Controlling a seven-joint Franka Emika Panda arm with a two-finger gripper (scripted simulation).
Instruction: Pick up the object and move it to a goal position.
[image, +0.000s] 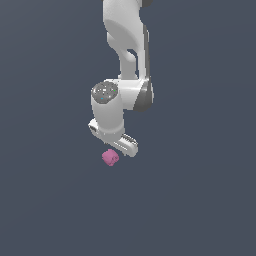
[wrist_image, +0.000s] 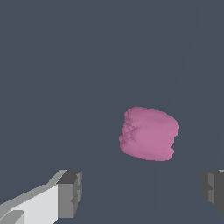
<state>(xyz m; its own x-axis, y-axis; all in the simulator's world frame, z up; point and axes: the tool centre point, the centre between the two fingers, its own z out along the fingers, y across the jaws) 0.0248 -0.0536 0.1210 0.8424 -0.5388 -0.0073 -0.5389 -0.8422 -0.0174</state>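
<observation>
The object (image: 110, 158) is a small pink-magenta lumpy block lying on the dark grey floor. In the wrist view it (wrist_image: 149, 133) lies on the floor beyond the gap between the two fingers. My white gripper (image: 120, 148) hangs just above it, a little toward the exterior view's right. The gripper (wrist_image: 142, 192) is open and empty; its grey fingertips (wrist_image: 70, 192) stand wide apart and do not touch the block.
A flat dark grey floor (image: 200, 200) fills both views. The white arm (image: 125, 45) rises above the gripper toward the top of the exterior view.
</observation>
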